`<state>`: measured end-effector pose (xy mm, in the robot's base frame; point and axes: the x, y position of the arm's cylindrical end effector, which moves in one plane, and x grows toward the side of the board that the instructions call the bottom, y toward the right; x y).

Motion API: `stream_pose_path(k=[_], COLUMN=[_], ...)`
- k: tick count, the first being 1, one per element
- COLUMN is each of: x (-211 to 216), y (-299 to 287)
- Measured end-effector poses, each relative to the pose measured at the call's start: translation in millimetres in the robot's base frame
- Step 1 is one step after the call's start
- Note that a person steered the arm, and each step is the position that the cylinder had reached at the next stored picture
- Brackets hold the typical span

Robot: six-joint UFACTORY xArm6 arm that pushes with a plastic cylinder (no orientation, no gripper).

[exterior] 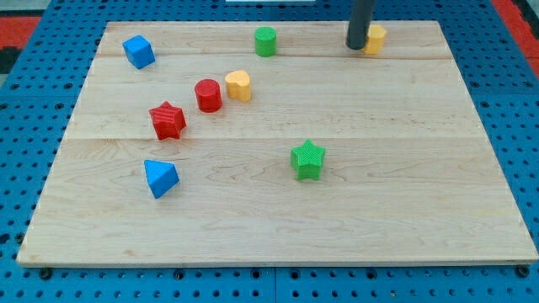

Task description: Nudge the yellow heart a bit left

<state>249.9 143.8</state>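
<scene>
Pale wooden board (pixel 278 210) fills most of the view, lying on a blue pegboard surface (pixel 34 282) with rows of small holes. My rod (pixel 361 21) comes down from the view's top edge, upright and dark, and my tip (pixel 356 47) sits on the board near its top edge, right of centre. There is no claw on this arm, so nothing opens or closes and nothing is held; the rod only rests its end on the wood.

Just to the right of my tip, partly hidden behind the rod, is a yellow block (pixel 375 38). It looks to be touching the rod or very nearly so, and its shape can be made out as a hexagon despite the cover. The yellow heart (pixel 238 85) lies well apart from my tip, down and to the view's left, in the upper middle of the board. A red cylinder (pixel 208 95) stands just beside it on its left, close enough that the two seem almost in contact.

Further left and lower is a red star (pixel 168 120). A green cylinder (pixel 266 40) stands near the top edge, left of my tip. A blue cube (pixel 138 51) sits at the upper left, a blue wedge-like block (pixel 160 178) lower left, and a green star (pixel 307 160) sits near the middle.
</scene>
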Motion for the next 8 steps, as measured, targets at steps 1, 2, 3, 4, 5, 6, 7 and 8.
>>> stream_pose_path(k=[1, 2, 3, 4, 5, 6, 7, 8], x=[0, 0, 21, 23, 23, 26, 30, 30], y=[0, -6, -37, -84, -98, -98, -97, -97])
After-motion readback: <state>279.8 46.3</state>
